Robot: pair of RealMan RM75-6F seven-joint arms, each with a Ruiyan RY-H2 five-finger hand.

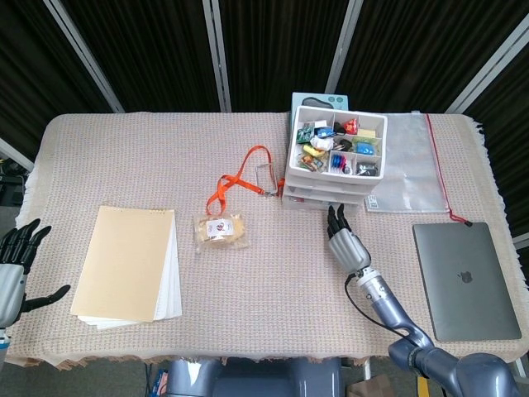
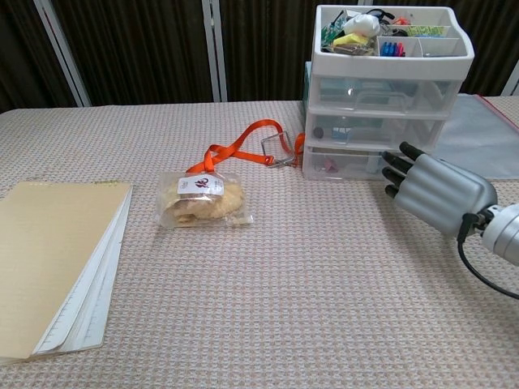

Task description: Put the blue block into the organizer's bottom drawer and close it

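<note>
blue block: not told apart inside the bottom drawer (image 2: 345,164), contents blurred
left hand (image 1: 15,269): cut off by head view's 9 o'clock edge
right arm: runs off chest view at 3 o'clock
tray bits (image 1: 335,147): too small to name

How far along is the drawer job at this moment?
Nearly finished. The bottom drawer still sticks out a little from the organizer; whether the blue block is inside cannot be told. The right hand has its fingertips at the drawer front. Left: push the drawer shut, then draw the hand away. The left hand idles at the table edge.
</note>
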